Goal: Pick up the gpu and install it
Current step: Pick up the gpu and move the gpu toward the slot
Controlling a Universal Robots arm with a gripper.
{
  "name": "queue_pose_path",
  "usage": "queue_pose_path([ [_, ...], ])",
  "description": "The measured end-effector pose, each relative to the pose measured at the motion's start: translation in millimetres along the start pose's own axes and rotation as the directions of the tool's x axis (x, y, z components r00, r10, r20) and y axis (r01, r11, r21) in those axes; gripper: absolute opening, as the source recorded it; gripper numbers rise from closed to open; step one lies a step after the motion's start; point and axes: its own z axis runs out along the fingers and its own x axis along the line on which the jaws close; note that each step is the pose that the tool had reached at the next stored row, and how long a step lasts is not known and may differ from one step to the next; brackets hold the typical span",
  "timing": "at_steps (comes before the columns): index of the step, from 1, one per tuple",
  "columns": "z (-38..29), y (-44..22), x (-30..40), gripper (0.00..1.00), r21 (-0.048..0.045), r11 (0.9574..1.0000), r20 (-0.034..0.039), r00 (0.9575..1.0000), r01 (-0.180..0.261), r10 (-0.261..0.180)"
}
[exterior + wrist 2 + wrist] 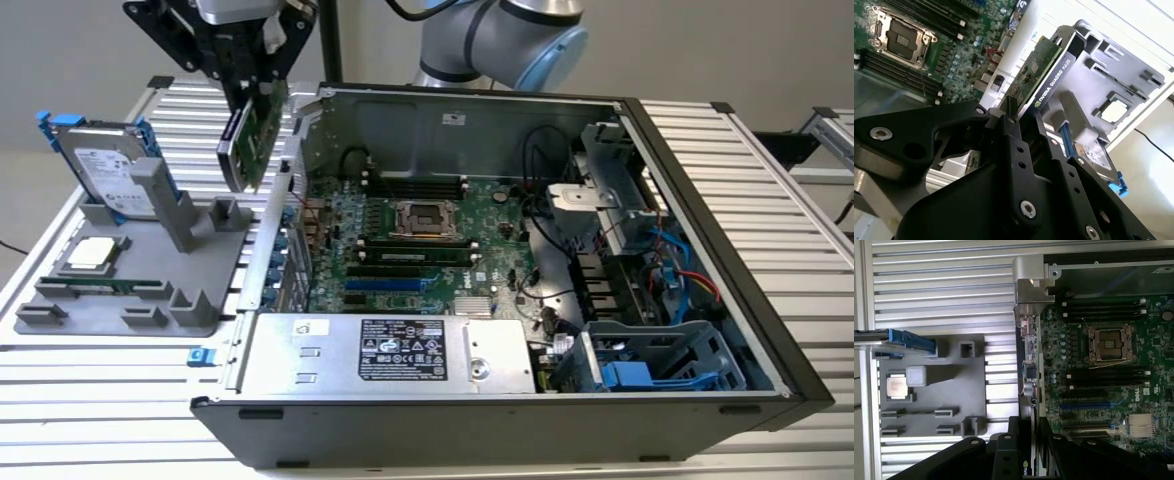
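One gripper [258, 88] is clamping the gpu [254, 140] by its upper edge. The card is hanging tilted at the computer case's [467, 440] edge

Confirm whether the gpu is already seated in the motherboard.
No, in the exterior view the gripper holds the gpu in the air at the case's edge.

End effector [1029, 426] grips gpu [1026, 466] edge-on; grey holder [954, 385] with processor chip [896, 386] one side, motherboard [1081, 390] other side.
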Motion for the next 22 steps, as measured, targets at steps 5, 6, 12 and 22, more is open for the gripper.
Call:
queue_pose_path([
  [5,0.0,0.4,-5.4,0.0,0.0,1.0,0.0,1.0,0.0,0.0],
  [6,0.0,0.5,-6.6,0.0,0.0,1.0,0.0,1.0,0.0,0.0],
  [12,-0.1,1.0,-12.5,0.0,0.0001,1.0,-0.0002,1.0,0.0,0.0],
  [22,-0.1,1.9,-19.8,0.0,0.0001,1.0,-0.0002,1.0,0.003,-0.003],
])
